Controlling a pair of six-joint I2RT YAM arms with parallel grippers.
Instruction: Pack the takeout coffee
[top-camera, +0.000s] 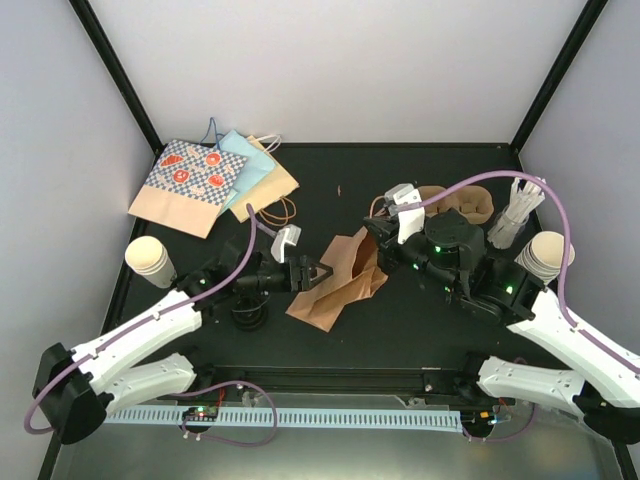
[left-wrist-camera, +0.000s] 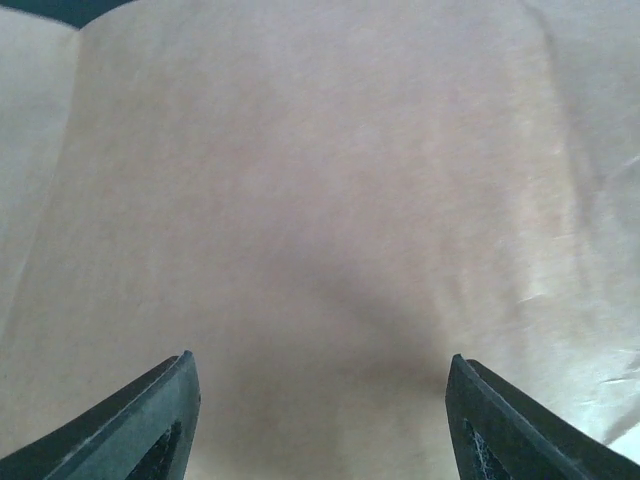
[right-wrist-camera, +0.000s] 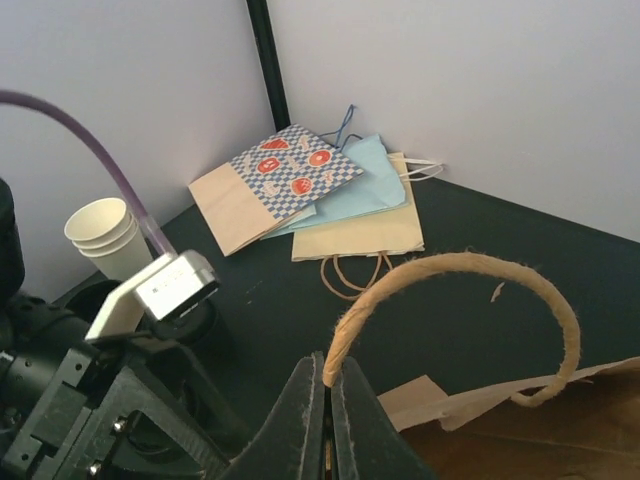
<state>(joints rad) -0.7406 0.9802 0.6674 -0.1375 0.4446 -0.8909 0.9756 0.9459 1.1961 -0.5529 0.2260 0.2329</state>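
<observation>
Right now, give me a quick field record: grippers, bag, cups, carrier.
left gripper: open, over the brown bag, holding nothing
right gripper: shut on the bag's handle
brown bag: held up crumpled by its handle at centre, between the arms
cups: two stacks, one at left edge, one at right; neither in the carrier
carrier: behind right arm, partly hidden, contents unclear
spare bags: flat, back left corner
</observation>
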